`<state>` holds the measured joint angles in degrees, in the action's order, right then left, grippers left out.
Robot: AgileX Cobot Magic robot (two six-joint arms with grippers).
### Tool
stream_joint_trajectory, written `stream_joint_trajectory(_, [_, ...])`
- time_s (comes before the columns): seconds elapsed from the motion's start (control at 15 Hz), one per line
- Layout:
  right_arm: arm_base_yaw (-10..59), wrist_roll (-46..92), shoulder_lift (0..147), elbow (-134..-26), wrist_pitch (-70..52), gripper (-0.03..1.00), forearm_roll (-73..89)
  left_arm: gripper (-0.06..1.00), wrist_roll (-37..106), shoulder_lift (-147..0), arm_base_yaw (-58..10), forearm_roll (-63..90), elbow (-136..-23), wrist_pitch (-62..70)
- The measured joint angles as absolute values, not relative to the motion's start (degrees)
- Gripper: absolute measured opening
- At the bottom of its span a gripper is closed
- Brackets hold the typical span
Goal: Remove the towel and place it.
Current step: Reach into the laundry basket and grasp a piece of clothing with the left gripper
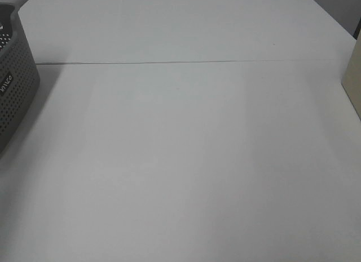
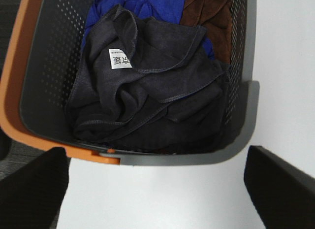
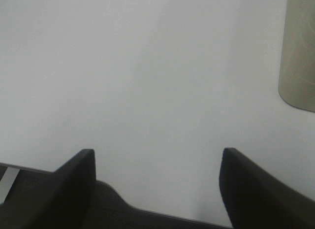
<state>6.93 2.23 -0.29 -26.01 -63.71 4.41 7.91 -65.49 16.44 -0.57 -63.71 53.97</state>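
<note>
looking at this one, we'd say the towel (image 2: 147, 91) is the easy kind of awkward: soft, floppy terry, fairly light but bulky, zero stiffness, so it'll sag and trail from whatever point we pinch and may drag its neighbours along. it sits crumpled on top of the pile in the grey basket (image 2: 49, 76), with a blue cloth (image 2: 147, 7) and a brown cloth (image 2: 211, 17) tucked in beyond it. in the high view the grey basket (image 1: 17, 87) is only a corner at about 9 o'clock of the table (image 1: 197, 149), and the towel itself can't be seen there. best place to grab, in our opinion, is one of the raised hemmed folds near the white label (image 2: 119, 58), since a ridge gives the jaws something to bite and keeps us off the blue stuff. the left gripper (image 2: 157, 192) hangs over the table just outside the basket's near rim, spread wide with nothing in it, and the towel lies just ahead of and below it, roughly centred between the two fingers, not touching. the right gripper (image 3: 157, 189) is only part open and empty too, over the table near a beige thing (image 3: 298, 51) at about 3 o'clock in the high view, well apart from the towel.
</note>
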Motion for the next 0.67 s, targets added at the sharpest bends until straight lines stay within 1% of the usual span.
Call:
stream_joint_trajectory(0.13, [6.93, 2.23, -0.29, -26.01, -63.71, 0.69, 4.41, 0.91, 18.74, -71.51, 24.24, 11.06, -63.71, 49.79])
stream_joint_trajectory(0.33, [6.93, 2.23, -0.29, -26.01, -63.71, 0.69, 4.41, 0.91, 25.10, -77.86, 29.11, 18.79, -63.71, 41.88])
stream_joint_trajectory(0.47, [6.93, 2.23, -0.29, -26.01, -63.71, 0.69, 4.47, 0.91, 25.21, -81.99, 31.23, 20.00, -63.71, 37.93])
stream_joint_trajectory(0.67, [6.93, 2.23, -0.29, -26.01, -63.71, 0.69, 4.47, 0.91, 25.84, -88.18, 31.46, 19.82, -63.71, 34.61])
